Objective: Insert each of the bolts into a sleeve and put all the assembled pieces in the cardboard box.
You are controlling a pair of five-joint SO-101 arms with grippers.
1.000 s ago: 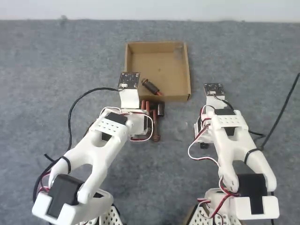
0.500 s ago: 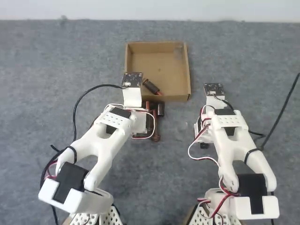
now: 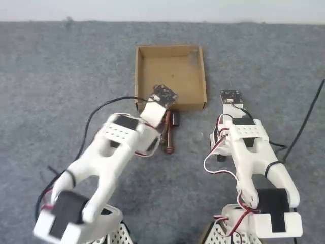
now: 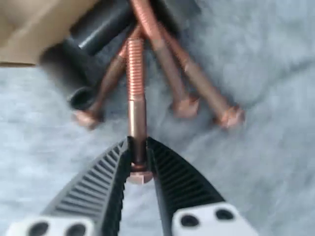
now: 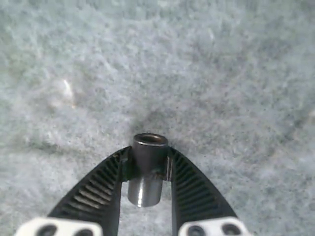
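My left gripper (image 4: 138, 143) is shut on a copper bolt (image 4: 136, 93) just above its head, threaded end pointing away. Below it three more bolts (image 4: 170, 64) lie fanned on the carpet beside black sleeves (image 4: 97, 25), close to a corner of the cardboard box (image 4: 29, 29). From above, the left arm (image 3: 122, 137) hangs over the loose bolts (image 3: 167, 134) in front of the box (image 3: 170, 47); one sleeve (image 3: 175, 119) lies by the front wall. My right gripper (image 5: 147, 155) is shut on a black sleeve (image 5: 146, 183), open bore outward, over bare carpet.
Grey carpet covers the table. The right arm (image 3: 244, 137) stands right of the box, near its front right corner. A black cable (image 3: 307, 122) runs along the right edge. Open carpet lies left of the box and between the two arms.
The left arm's wrist has twisted, now over the bolts at the box's front wall. The right arm has stayed where it was.
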